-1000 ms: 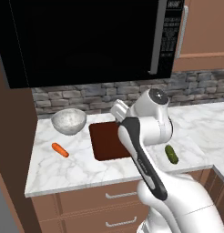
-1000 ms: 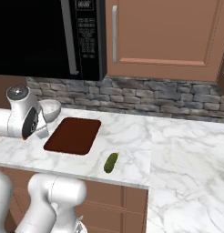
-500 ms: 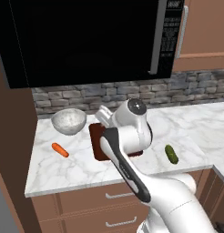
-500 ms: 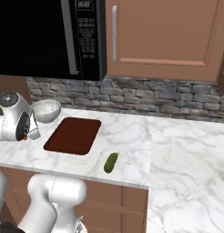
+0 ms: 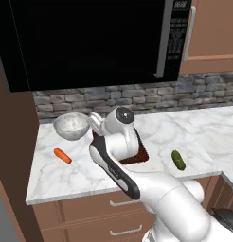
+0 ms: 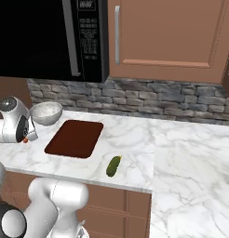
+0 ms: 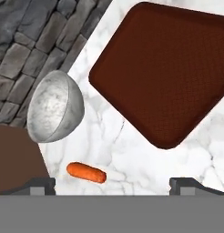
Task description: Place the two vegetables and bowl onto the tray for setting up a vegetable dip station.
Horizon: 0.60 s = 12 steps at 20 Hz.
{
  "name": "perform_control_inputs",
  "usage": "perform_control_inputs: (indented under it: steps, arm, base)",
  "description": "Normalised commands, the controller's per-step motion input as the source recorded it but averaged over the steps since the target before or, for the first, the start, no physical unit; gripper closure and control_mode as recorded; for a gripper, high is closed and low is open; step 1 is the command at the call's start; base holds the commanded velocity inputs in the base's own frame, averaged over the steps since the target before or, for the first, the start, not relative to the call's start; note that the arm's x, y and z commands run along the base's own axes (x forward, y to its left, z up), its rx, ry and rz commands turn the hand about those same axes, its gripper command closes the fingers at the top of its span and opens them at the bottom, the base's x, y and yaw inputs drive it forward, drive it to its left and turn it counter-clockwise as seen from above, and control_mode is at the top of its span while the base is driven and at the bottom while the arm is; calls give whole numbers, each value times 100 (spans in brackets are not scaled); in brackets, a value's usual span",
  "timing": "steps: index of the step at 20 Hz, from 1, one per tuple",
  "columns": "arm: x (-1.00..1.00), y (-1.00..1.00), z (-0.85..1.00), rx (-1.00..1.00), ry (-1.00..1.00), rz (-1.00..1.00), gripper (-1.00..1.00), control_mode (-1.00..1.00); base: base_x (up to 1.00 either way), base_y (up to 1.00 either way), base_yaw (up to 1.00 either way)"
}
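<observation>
A: Carrot (image 7: 86, 172) first. We see it lying flat on the marble counter (image 6: 135, 135), in front of the bowl (image 7: 54, 107) and apart from it. From the left base camera the carrot (image 5: 62, 155) sits near the counter's left end, well left of the tray (image 6: 75, 138).

B: Agreed. The bowl (image 5: 70, 126) stands by the stone wall (image 6: 149, 97), just beside the tray's left side without touching it. The tray (image 7: 166, 73) is bare; we see nothing on it.

A: And the cucumber (image 6: 113, 166)? We find it on the counter to the right of the tray, nearer the front edge, clear of the rim. The left base camera shows the cucumber (image 5: 178, 160) the same way, well apart from the carrot.

B: The claw (image 7: 112, 184) next. In the hand camera its two dark tips (image 7: 41, 184) stand far apart with nothing between them, so we call it wide open and holding nothing. It hovers over the marble between carrot and tray.

A: Above it all hangs the black microwave (image 5: 90, 42), with a wooden cabinet (image 6: 167, 37) to its right.
</observation>
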Motion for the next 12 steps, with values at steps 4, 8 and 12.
perform_control_inputs:
  steps: [4,8,12]
  arm:
    - [31,33,-19,4,0,0,-100,-100]
    - [39,25,-15,6,0,0,-100,-100]
    - [40,15,-16,6,0,0,-100,-100]
  base:
    - [0,0,0]
    - [0,0,0]
    - [0,0,0]
